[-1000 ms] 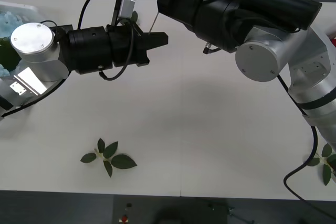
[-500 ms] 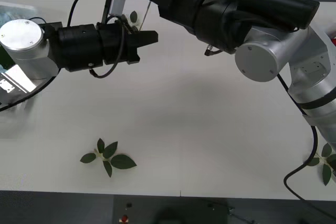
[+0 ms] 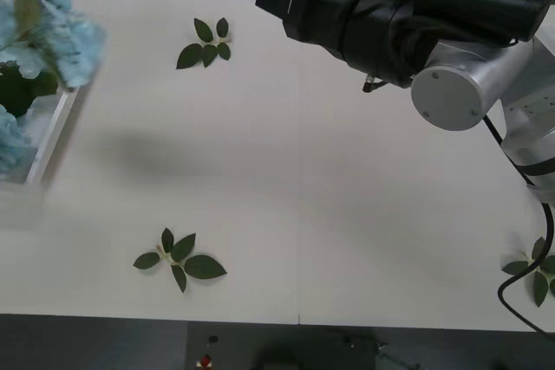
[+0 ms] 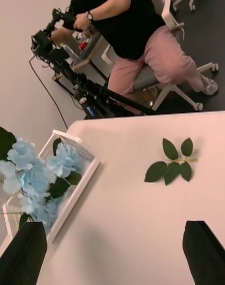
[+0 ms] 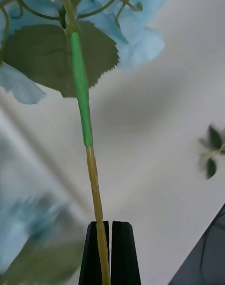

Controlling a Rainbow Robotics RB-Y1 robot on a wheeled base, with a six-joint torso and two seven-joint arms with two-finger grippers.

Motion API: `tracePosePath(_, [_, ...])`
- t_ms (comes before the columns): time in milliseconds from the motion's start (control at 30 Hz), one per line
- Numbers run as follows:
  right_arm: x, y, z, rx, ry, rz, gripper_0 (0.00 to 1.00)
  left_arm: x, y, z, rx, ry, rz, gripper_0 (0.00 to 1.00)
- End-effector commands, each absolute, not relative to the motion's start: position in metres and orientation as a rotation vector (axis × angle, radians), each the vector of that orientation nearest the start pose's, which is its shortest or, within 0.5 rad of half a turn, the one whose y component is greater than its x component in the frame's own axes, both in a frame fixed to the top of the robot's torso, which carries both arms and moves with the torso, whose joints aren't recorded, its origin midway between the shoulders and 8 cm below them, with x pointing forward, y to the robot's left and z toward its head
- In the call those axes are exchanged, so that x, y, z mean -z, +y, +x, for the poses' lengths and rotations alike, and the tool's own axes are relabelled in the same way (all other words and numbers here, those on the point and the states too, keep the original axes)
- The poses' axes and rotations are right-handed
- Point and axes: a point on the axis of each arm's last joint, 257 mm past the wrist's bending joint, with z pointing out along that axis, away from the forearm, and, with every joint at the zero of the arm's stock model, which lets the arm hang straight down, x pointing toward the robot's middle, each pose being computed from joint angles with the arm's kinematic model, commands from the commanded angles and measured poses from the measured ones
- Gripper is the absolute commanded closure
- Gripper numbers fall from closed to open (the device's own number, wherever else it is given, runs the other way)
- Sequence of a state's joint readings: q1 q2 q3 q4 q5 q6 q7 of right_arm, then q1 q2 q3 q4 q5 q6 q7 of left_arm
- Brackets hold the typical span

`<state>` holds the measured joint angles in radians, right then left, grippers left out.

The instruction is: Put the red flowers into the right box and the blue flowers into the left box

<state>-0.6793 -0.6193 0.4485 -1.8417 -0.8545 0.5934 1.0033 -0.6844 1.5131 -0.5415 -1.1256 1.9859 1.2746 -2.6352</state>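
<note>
Two black fingers of the left gripper point(image 5: 103, 252) are pinched on the thin stem of a blue flower point(image 5: 79, 46), its pale cluster and big leaf hanging past them. That bloom point(image 3: 52, 28) hovers above the near rim of the left box point(image 3: 54, 132), where more blue flowers point(image 4: 56, 165) lie. The right gripper point(image 4: 115, 252) hangs spread wide and empty over the table point(image 3: 329, 197), near a loose leaf sprig point(image 3: 205, 43)
</note>
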Motion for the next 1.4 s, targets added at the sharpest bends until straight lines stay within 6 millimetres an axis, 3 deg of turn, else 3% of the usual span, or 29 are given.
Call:
tracePosePath(33, [0.021, -0.013, 0.536, -0.69, 1.742, -0.611, 0.15, 0.072, 0.598, 0.446, -0.307, 2.497, 0.941, 1.0])
tracePosePath(133, [0.039, -0.022, 0.53, -0.629, 1.765, -0.734, 0.15, 0.072, 0.662, 0.443, -0.534, 2.535, 0.828, 1.0])
tracePosePath(233, [0.057, -0.029, 0.524, -0.593, 1.776, -0.852, 0.15, 0.072, 0.698, 0.455, -0.672, 2.484, 0.734, 1.0])
tracePosePath(300, [0.07, -0.035, 0.521, -0.555, 1.78, -0.946, 0.16, 0.075, 0.707, 0.467, -0.724, 2.442, 0.707, 1.0])
tracePosePath(433, [0.095, -0.04, 0.51, -0.577, 1.798, -1.113, 0.16, 0.088, 0.709, 0.486, -0.746, 2.392, 0.655, 0.92])
tracePosePath(500, [0.108, -0.049, 0.506, -0.592, 1.762, -1.242, 0.16, 0.096, 0.707, 0.494, -0.745, 2.374, 0.637, 0.49])
tracePosePath(533, [0.113, -0.053, 0.504, -0.594, 1.749, -1.283, 0.16, 0.099, 0.706, 0.495, -0.743, 2.376, 0.639, 0.42])
tracePosePath(600, [0.121, -0.06, 0.498, -0.624, 1.717, -1.361, 0.16, 0.101, 0.702, 0.498, -0.738, 2.373, 0.642, 0.32])
tracePosePath(733, [0.128, -0.069, 0.486, -0.664, 1.646, -1.475, 0.16, 0.1, 0.681, 0.506, -0.705, 2.363, 0.698, 0.23])
tracePosePath(933, [0.126, -0.055, 0.462, -0.709, 1.523, -1.559, 0.16, 0.082, 0.607, 0.519, -0.465, 2.347, 0.779, 0.22])
tracePosePath(1033, [0.121, -0.045, 0.454, -0.727, 1.481, -1.525, 0.16, 0.053, 0.542, 0.518, -0.217, 2.289, 0.819, 0.18])
tracePosePath(1100, [0.118, -0.038, 0.452, -0.7, 1.458, -1.511, 0.16, 0.027, 0.483, 0.507, 0.046, 2.198, 0.862, 0.17])
tracePosePath(1133, [0.117, -0.035, 0.452, -0.695, 1.454, -1.507, 0.16, 0.02, 0.466, 0.504, 0.125, 2.166, 0.873, 0.17])
tracePosePath(1200, [0.118, -0.027, 0.452, -0.697, 1.45, -1.489, 0.16, -0.009, 0.407, 0.492, 0.399, 2.012, 0.911, 0.17])
tracePosePath(1233, [0.119, -0.023, 0.453, -0.701, 1.452, -1.477, 0.16, -0.013, 0.377, 0.486, 0.518, 1.954, 0.941, 0.16])
tracePosePath(1300, [0.12, -0.021, 0.454, -0.698, 1.454, -1.468, 0.15, -0.012, 0.346, 0.486, 0.608, 1.902, 0.972, 0.09])
tracePosePath(1333, [0.12, -0.02, 0.456, -0.694, 1.455, -1.46, 0.15, -0.002, 0.32, 0.489, 0.658, 1.87, 1.0, 0.0])
tracePosePath(1400, [0.122, -0.018, 0.455, -0.697, 1.457, -1.458, 0.16, 0.02, 0.284, 0.5, 0.692, 1.828, 1.027, 0.0])
